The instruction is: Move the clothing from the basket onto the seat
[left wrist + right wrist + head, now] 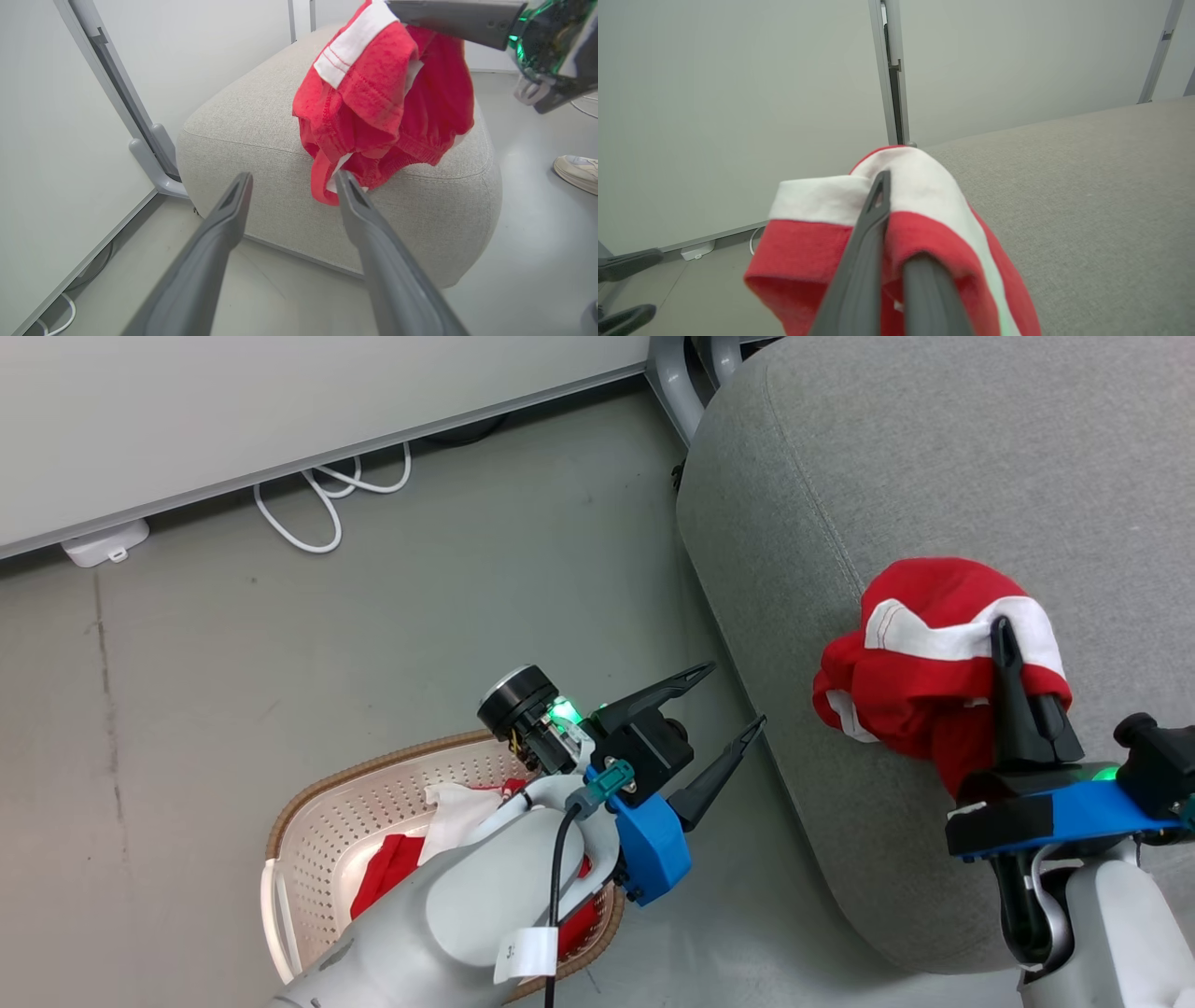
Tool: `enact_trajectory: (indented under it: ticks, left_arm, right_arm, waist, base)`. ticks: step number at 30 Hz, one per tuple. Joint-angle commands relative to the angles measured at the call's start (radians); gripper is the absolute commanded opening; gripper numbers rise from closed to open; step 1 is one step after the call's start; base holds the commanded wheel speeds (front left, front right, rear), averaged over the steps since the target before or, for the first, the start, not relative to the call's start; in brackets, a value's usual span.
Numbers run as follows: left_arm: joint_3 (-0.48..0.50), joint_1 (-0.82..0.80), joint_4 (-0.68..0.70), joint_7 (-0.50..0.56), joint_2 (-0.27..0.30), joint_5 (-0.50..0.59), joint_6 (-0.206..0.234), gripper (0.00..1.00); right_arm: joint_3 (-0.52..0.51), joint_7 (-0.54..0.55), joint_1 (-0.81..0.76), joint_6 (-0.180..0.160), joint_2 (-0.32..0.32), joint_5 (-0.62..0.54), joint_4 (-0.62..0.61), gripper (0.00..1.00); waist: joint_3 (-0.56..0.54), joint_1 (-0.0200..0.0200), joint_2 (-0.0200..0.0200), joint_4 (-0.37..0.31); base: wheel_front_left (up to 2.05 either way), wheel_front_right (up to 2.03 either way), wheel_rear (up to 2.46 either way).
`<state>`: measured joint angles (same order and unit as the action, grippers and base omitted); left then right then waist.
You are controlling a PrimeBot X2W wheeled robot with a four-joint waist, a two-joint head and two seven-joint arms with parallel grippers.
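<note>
Left forearm (467,915) is covering most of the basket (327,840); the clothing (383,877) inside is showing only in patches. A shoe (577,171) is running off the left wrist view's right edge.

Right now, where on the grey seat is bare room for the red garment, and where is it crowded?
Free: the seat top beyond the garment, to its far edge by the metal legs. Crowded: the seat's left edge, between the garment in the right gripper and the open left gripper.
</note>
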<state>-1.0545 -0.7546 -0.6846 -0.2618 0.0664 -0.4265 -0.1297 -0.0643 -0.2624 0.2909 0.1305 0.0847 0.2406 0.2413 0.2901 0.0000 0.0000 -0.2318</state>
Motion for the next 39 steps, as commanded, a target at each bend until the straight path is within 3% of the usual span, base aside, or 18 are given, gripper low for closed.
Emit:
enact_trajectory:
  ticks: [1,10,23,28,39]
  left_arm:
    - [0.000,0.008,0.004,-0.005,0.004,0.003,-0.001,1.00]
    - [0.016,0.000,0.015,-0.005,0.009,0.010,-0.002,1.00]
    - [0.051,-0.054,0.050,-0.005,0.031,0.040,0.004,1.00]
    - [0.066,-0.097,0.078,-0.005,0.055,0.062,0.007,1.00]
    - [0.095,-0.205,0.138,-0.005,0.108,0.104,0.013,1.00]
  right_arm:
    - [-0.004,-0.004,-0.012,0.000,-0.005,-0.001,-0.005,0.00]
    - [-0.019,-0.004,-0.002,0.000,-0.010,-0.019,-0.018,0.00]
    - [-0.055,-0.004,0.172,0.000,0.058,-0.053,-0.085,0.00]
    - [-0.102,-0.004,0.314,0.000,0.127,-0.073,-0.119,0.00]
    - [-0.274,-0.004,0.619,0.000,0.358,-0.115,-0.093,0.00]
  waist:
    - [-0.001,0.0000,0.0000,-0.003]
    - [0.004,0.0000,0.0000,-0.001]
    - [0.124,0.0000,0.0000,0.023]
    - [0.227,0.0000,0.0000,0.043]
    - [0.441,0.0000,0.0000,0.083]
  base:
    - [0.00,0.00,0.00]
    - [0.00,0.00,0.00]
    - [0.00,0.00,0.00]
    - [0.00,0.00,0.00]
    - [0.00,0.00,0.00]
